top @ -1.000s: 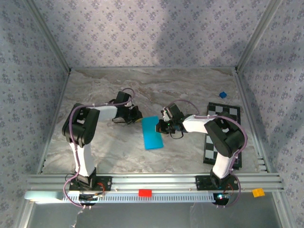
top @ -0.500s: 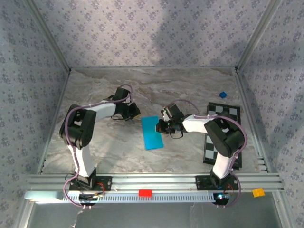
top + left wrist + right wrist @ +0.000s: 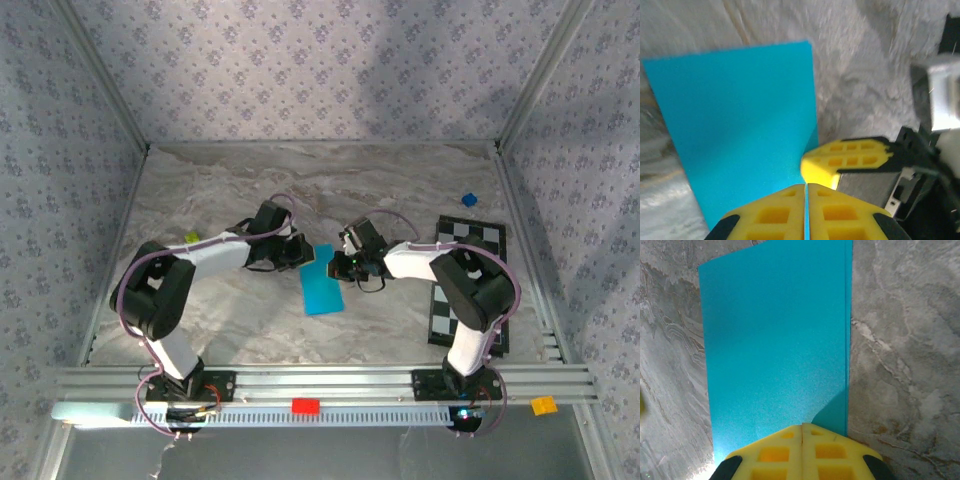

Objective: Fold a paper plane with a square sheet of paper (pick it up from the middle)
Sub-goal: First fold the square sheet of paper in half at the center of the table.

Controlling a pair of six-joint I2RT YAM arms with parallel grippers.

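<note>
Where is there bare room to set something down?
Free: marble tabletop along the back wall, and between the arm bases. Crowded: centre, where left gripper and right gripper meet the cyan paper sheet; black-and-white checkered board at right.

checkered board (image 3: 468, 285), blue cube (image 3: 469, 200)

The paper's (image 3: 322, 290) far end is hemmed in by the left fingers (image 3: 765, 215) and right fingers (image 3: 770, 455). Bare worktop (image 3: 240, 320) is left by its near end; a checkered board (image 3: 468, 290) is laid rightward.
</note>
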